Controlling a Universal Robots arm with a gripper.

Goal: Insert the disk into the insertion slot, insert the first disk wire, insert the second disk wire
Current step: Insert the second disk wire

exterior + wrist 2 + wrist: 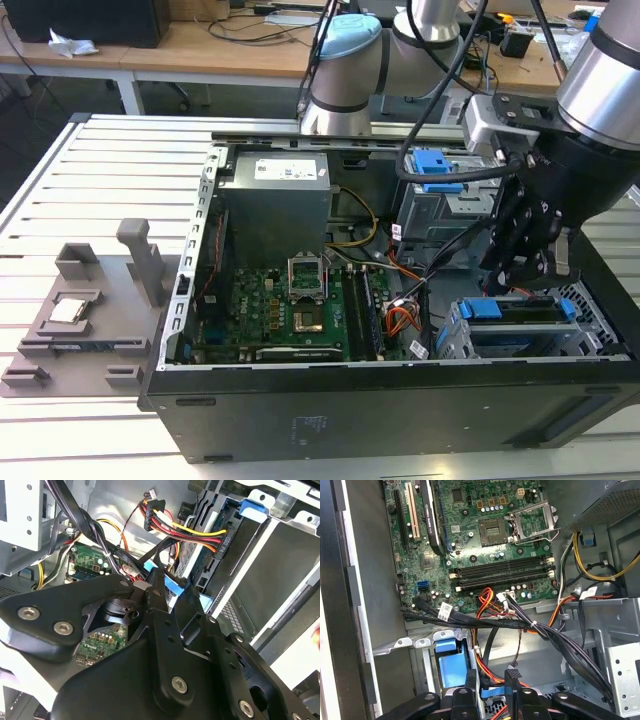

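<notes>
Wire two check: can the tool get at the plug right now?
Likely yes. In the second wrist view the disk's blue frame shows between the tips of the tool, which are part open and empty. The black cables run alongside, not between them.

blue-framed disk (520, 310), grey perforated insertion slot (452, 340), green motherboard (290, 310)

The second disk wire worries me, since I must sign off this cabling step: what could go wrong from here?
1. The tool, still part open beside the disk, could pinch the second disk wire's plug near its edge; it might tilt and jam.
2. The first disk wire already sits plugged in close by; the tool could snag it.
3. Loose black cables cross above the bay and may catch.
</notes>
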